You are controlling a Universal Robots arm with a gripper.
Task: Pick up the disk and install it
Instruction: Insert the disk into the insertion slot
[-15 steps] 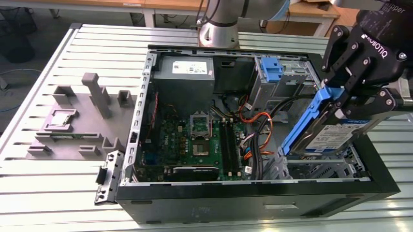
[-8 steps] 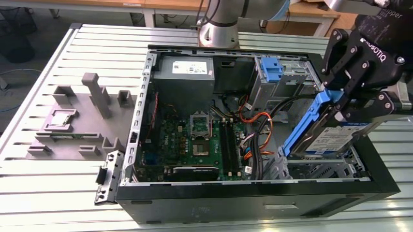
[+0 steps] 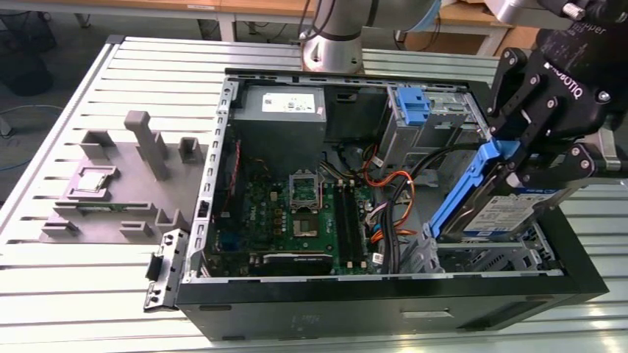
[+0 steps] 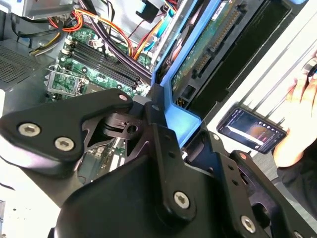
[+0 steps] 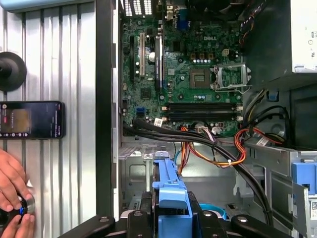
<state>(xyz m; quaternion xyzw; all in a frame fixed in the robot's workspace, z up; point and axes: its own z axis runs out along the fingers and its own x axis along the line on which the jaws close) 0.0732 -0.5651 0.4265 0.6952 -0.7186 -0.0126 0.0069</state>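
Note:
My gripper [image 3: 517, 163] is shut on the disk [image 3: 505, 213], a silver drive with a white-and-blue label in a blue bracket [image 3: 469, 187]. The disk hangs tilted, one end down, over the metal drive bay [image 3: 486, 257] at the front corner of the open computer case on the exterior view's right. In the second wrist view the gripper [image 4: 183, 130] clamps the bracket [image 4: 178, 116], and the disk's green circuit side [image 4: 208, 44] faces the camera. In the first wrist view the bracket [image 5: 171, 196] sits between the black fingers [image 5: 143, 215].
The black case [image 3: 393, 294] holds a motherboard [image 3: 304, 209], a grey power supply [image 3: 282, 110], a blue latch piece [image 3: 417, 110] and loose orange and black cables [image 3: 393, 202]. A grey fixture [image 3: 118, 184] lies on the slatted table. A phone [image 5: 29, 119] and a person's hand [image 5: 12, 188] are beside the case.

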